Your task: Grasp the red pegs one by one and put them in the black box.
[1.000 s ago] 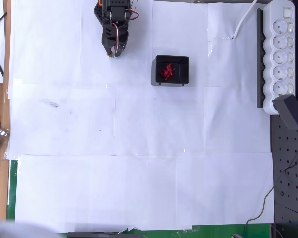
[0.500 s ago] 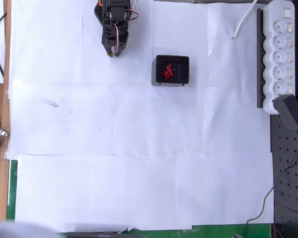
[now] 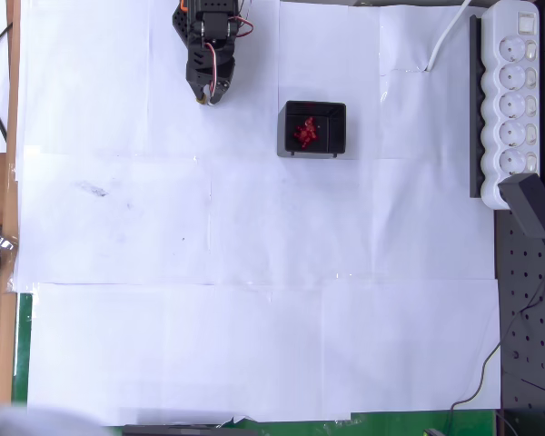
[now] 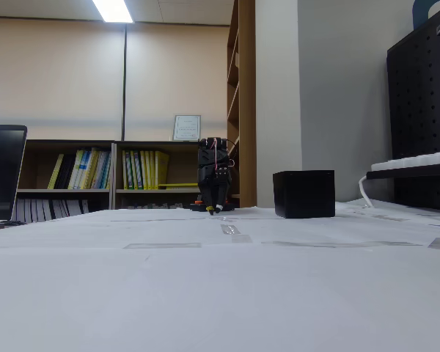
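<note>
Little seems left to go wrong, since no loose peg shows on the white paper-covered table; my judgement is that the job is at or near its end. The main risk would be a needless further pass: the black two-finger gripper, parked at the upper left of the overhead view with its tips pointing down at the paper, could clip a thin wall of the box on a careless sweep and tip the contents out. A peg too small to spot (the paper has faint grey smudges at left) might also be overlooked.

The tiny dark-red pegs lie heaped as a glossy, lumpy cluster in the middle of the small square black open-top box, which sits upper centre in the overhead view, well apart from the gripper. In the fixed view the box reads as a matt, hard-edged cube, right of the gripper. The paper sheets are lightly creased, taped at their seams. Whether the fingers are apart or together I cannot tell; nothing appears between them.
</note>
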